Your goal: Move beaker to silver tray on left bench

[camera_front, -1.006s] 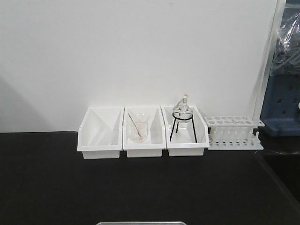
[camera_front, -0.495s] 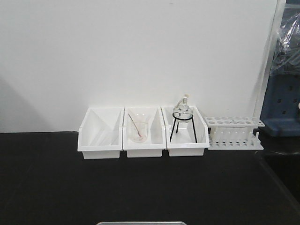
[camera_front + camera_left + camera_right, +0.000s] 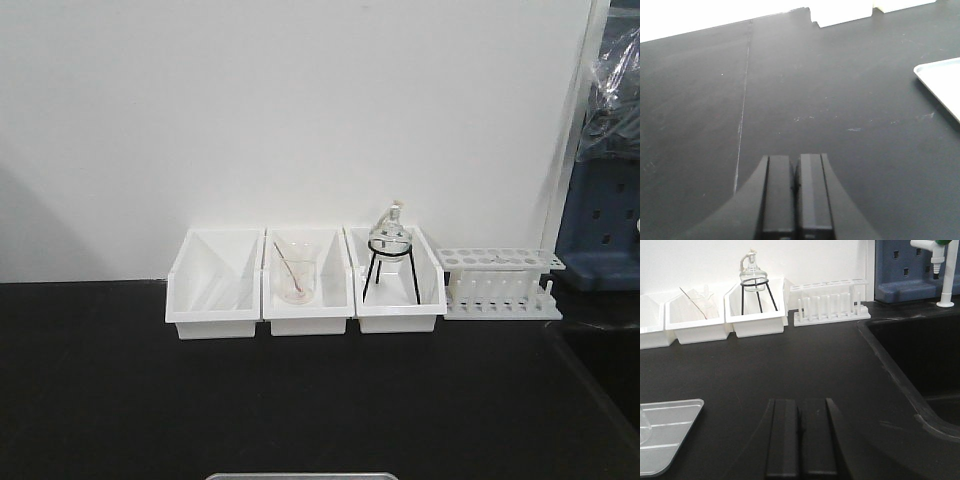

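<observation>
Beaker (image 3: 643, 426) on silver tray (image 3: 670, 435), left of R fingers (image 3: 801, 437).

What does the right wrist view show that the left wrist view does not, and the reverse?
Only the right wrist view shows the sunken sink, the tap, the test-tube rack, the flask on its tripod and the shut right gripper. Only the left wrist view shows the shut left gripper and a seam in the bench top. Both show the black left bench, a corner of the silver tray and white bins.
</observation>
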Controlling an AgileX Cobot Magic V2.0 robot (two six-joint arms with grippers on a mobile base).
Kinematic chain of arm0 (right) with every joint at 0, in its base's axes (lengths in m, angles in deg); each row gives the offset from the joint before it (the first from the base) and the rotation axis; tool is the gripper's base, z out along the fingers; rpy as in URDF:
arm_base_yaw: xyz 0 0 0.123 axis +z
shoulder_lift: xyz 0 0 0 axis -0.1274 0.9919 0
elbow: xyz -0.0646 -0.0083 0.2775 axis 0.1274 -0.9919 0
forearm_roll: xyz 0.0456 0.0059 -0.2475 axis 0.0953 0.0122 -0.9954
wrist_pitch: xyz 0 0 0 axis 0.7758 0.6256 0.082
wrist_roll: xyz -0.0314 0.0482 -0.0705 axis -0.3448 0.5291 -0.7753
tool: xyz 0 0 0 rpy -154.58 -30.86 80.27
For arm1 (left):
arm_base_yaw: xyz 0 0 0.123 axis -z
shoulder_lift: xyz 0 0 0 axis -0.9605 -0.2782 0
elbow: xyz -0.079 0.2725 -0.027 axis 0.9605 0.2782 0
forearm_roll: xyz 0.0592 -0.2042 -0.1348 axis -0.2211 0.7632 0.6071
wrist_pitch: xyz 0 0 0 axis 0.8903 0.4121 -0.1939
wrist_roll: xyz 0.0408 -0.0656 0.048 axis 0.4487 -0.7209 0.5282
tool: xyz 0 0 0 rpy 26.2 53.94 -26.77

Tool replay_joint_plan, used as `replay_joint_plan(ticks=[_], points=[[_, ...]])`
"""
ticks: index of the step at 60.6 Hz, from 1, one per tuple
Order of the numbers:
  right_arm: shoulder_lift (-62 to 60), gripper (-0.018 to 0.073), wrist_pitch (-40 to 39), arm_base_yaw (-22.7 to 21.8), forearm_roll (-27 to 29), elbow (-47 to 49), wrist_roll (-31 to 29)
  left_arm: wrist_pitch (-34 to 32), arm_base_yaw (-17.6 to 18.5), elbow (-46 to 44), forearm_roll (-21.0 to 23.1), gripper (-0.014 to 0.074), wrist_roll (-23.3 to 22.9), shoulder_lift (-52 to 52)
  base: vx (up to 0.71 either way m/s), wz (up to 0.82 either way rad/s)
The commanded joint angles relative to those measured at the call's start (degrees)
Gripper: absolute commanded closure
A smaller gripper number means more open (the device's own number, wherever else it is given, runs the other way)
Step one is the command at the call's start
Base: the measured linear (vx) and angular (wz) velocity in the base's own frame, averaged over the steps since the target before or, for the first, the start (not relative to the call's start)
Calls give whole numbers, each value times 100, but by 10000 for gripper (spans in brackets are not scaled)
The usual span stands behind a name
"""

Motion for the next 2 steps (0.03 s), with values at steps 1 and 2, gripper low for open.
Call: replay_joint_plan(ticks=[1, 2], points=[[-71, 571, -442, -39, -23, -30, 13, -474, 21, 114, 17, 595, -11, 45, 0, 0], [-71, 571, -442, -39, -23, -30, 13, -474, 21, 114, 17, 595, -11, 45, 0, 0]])
